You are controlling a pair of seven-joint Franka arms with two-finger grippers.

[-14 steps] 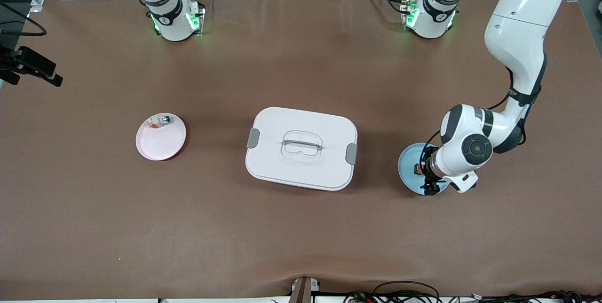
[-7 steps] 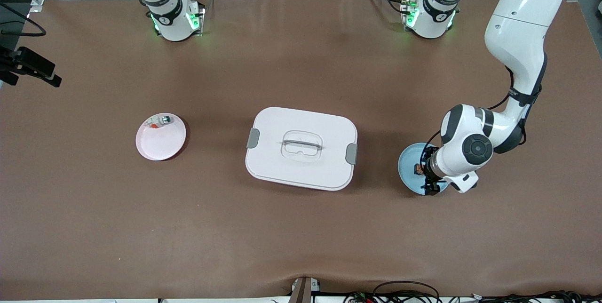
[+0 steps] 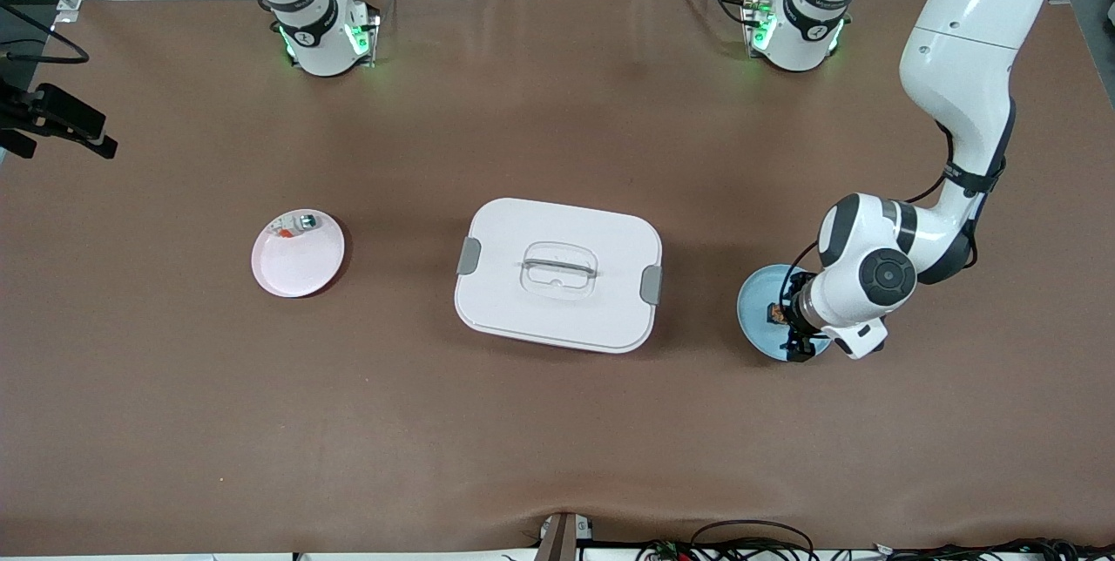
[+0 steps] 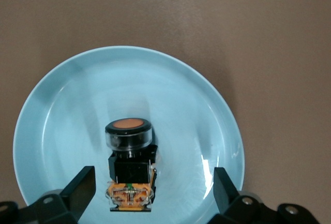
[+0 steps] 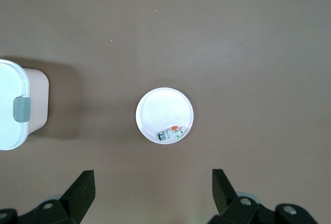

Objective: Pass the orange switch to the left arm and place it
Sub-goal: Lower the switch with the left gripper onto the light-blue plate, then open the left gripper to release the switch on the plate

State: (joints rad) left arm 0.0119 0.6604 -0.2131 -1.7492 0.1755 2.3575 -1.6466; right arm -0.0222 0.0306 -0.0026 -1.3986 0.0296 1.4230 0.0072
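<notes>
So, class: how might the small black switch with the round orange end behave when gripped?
The orange switch looks rigid and light. Its round end could roll out from under the open left gripper; the glossy blue plate may let it slide.

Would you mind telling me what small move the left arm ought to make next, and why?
Probably a short descent and then closing. The left gripper hangs open over the blue plate, its fingers on either side of the orange switch but apart from it. The right gripper waits open, high over the table, with the white box between the two plates.
</notes>
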